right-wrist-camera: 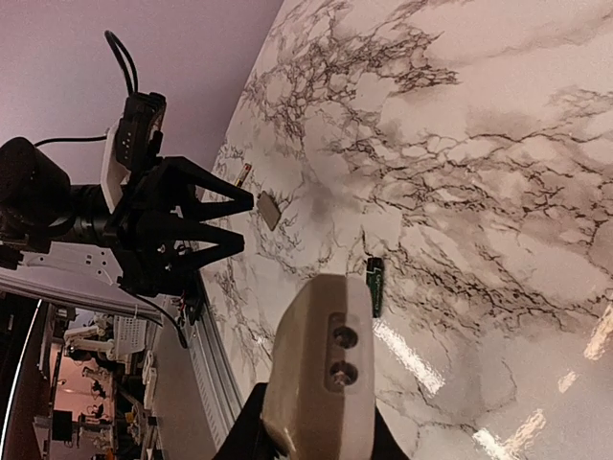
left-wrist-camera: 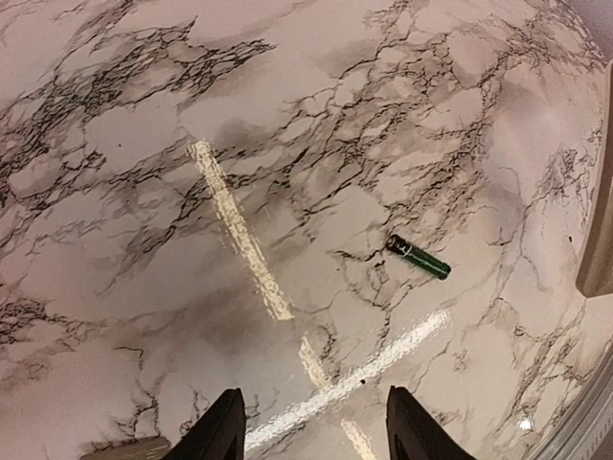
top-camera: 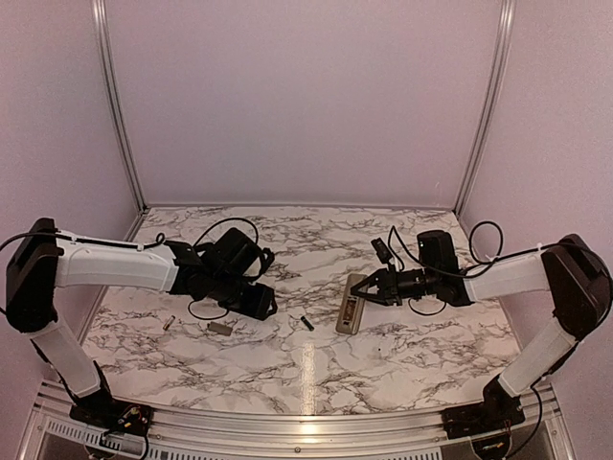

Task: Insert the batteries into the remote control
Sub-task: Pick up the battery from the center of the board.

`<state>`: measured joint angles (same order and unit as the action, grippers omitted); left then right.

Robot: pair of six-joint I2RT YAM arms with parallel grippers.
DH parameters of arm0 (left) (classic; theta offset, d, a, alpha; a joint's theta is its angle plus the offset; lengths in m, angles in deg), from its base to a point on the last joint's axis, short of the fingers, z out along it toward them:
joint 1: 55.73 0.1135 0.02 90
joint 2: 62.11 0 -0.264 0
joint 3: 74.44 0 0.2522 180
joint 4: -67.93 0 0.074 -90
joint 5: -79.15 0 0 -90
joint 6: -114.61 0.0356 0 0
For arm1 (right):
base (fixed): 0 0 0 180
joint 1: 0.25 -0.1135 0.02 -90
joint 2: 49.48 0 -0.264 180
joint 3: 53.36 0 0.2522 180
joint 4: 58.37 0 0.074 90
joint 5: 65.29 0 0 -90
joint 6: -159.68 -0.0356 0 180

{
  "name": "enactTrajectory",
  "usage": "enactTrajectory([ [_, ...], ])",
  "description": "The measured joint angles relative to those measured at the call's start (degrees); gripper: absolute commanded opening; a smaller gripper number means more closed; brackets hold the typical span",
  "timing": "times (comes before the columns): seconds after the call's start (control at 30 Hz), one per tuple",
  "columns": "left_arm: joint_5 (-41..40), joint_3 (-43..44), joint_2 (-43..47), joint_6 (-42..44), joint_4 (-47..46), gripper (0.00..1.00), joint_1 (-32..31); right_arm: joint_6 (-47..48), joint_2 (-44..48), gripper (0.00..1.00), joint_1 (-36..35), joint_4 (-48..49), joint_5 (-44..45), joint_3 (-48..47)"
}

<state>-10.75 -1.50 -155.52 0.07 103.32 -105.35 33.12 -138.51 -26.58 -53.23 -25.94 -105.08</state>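
The remote control (top-camera: 351,305) shows its grey-beige back with a dark recess, low over the table right of centre. My right gripper (top-camera: 372,287) is shut on its far end. In the right wrist view the remote's front end (right-wrist-camera: 321,374) fills the space between my fingers. A dark green battery (top-camera: 307,323) lies on the marble left of the remote, and it also shows in the left wrist view (left-wrist-camera: 419,257) and the right wrist view (right-wrist-camera: 375,285). A second, brownish battery (top-camera: 170,323) lies far left. My left gripper (left-wrist-camera: 321,436) is open and empty, short of the green battery.
A small grey flat cover piece (top-camera: 220,328) lies on the table below the left gripper, and it also shows in the right wrist view (right-wrist-camera: 269,211). The remote's edge (left-wrist-camera: 599,249) shows at the right of the left wrist view. Aluminium rails border the table.
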Motion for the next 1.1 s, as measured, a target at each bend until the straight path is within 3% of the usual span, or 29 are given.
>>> enactTrajectory([
  [0.13,-0.39,4.28,-5.51,0.52,-3.37,0.59,-4.33,0.09,0.02,0.0,0.81,-0.55,-0.04,0.66],
  [0.23,0.09,7.72,-8.87,6.8,-3.98,0.64,-6.54,0.2,0.13,0.0,0.87,-0.98,-0.04,0.92],
  [0.5,9.94,13.25,-10.51,38.38,-1.49,0.67,-6.05,0.22,1.92,0.0,1.68,-1.49,-0.33,1.88],
  [0.7,17.03,21.55,-16.55,54.64,2.16,0.64,-3.41,0.2,3.74,0.0,2.58,-1.46,-0.48,2.6],
  [1.1,22.38,27.17,-26.16,70.1,7.23,0.63,-1.57,0.15,7.19,0.0,4.13,-1.86,-0.79,5.49],
])
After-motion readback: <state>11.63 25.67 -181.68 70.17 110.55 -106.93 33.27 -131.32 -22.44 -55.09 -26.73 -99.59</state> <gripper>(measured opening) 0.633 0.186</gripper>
